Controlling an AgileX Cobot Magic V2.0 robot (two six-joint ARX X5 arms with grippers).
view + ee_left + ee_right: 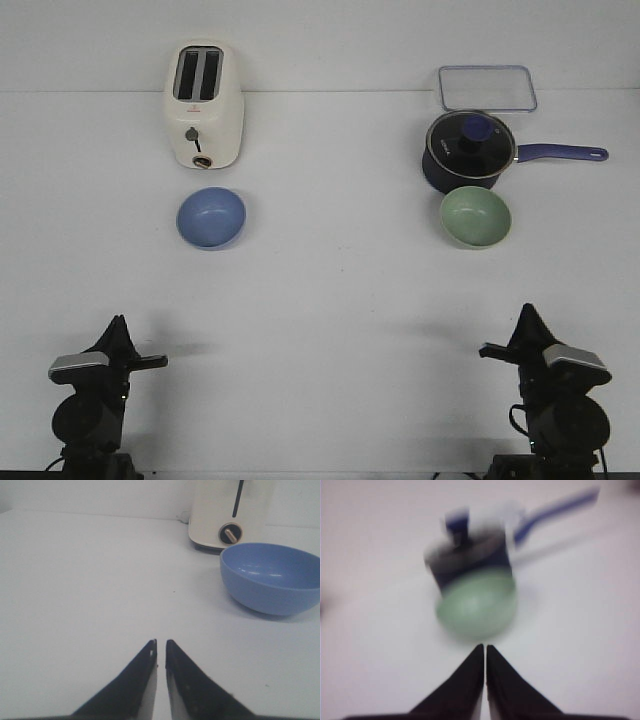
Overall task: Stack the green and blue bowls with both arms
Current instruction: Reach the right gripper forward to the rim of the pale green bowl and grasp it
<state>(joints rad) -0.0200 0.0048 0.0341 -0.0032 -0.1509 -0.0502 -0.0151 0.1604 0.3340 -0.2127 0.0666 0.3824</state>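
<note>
The blue bowl (pixel 211 217) sits upright on the white table in front of the toaster; it also shows in the left wrist view (pixel 271 577). The green bowl (pixel 476 217) sits upright just in front of the saucepan; it is blurred in the right wrist view (pixel 476 605). My left gripper (pixel 118 325) is at the near left, far short of the blue bowl, shut and empty (pixel 160 642). My right gripper (pixel 526 312) is at the near right, short of the green bowl, shut and empty (pixel 485 646).
A cream toaster (pixel 204 104) stands behind the blue bowl. A dark navy saucepan (pixel 468 152) with a glass lid stands behind the green bowl, its handle pointing right. A clear rectangular lid (pixel 486 88) lies at the back right.
</note>
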